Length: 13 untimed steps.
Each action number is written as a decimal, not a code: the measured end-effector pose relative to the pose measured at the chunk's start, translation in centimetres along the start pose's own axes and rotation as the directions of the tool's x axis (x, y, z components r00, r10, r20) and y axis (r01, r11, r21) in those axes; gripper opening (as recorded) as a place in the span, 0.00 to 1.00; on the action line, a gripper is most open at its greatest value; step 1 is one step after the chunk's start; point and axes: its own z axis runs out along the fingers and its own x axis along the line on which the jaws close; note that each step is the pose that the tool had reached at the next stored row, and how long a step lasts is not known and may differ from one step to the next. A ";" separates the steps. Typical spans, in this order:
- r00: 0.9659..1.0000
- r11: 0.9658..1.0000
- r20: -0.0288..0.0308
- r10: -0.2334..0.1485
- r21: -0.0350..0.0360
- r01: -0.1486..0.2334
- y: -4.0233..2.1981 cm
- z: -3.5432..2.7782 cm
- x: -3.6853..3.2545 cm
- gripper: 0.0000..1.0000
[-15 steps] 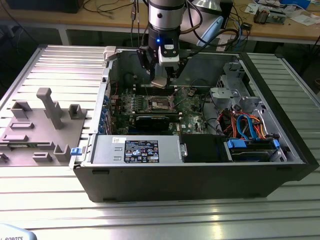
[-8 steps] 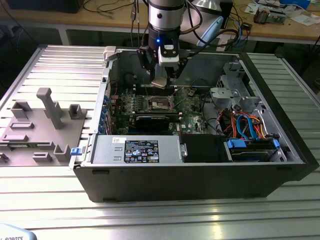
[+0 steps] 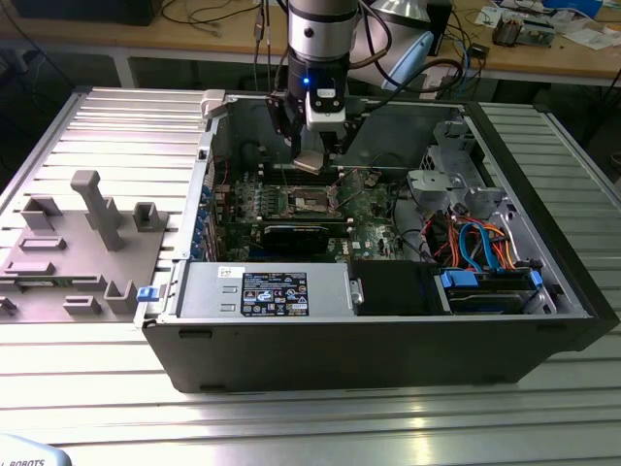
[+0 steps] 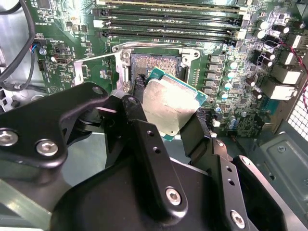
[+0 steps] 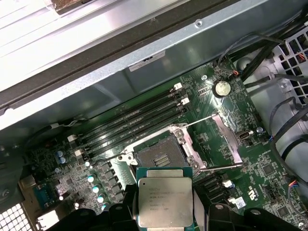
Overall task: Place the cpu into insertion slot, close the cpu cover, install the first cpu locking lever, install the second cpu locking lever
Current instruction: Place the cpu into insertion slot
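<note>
Step one in hand; gripper (image 4: 169, 102) clamps the cpu (image 5: 165, 202) by opposite edges; insertion slot (image 5: 158, 156) lies bare just beyond the fingertips (image 4: 140, 86); seating, I judge, demands square alignment.

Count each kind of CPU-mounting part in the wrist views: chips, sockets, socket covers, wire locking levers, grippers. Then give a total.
cpu, held in the gripper: 1
insertion slot, unfilled: 1
cpu cover, swung open: 1
locking levers, both released: 2
gripper: 1
Total: 6
</note>
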 end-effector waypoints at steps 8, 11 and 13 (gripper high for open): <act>1.000 1.000 0.001 0.006 0.001 -0.006 0.00 0.06 0.00 0.55; 1.000 1.000 0.001 0.009 0.001 -0.009 0.00 0.08 0.00 0.55; 1.000 1.000 0.001 0.011 0.002 -0.011 0.00 0.09 0.00 0.55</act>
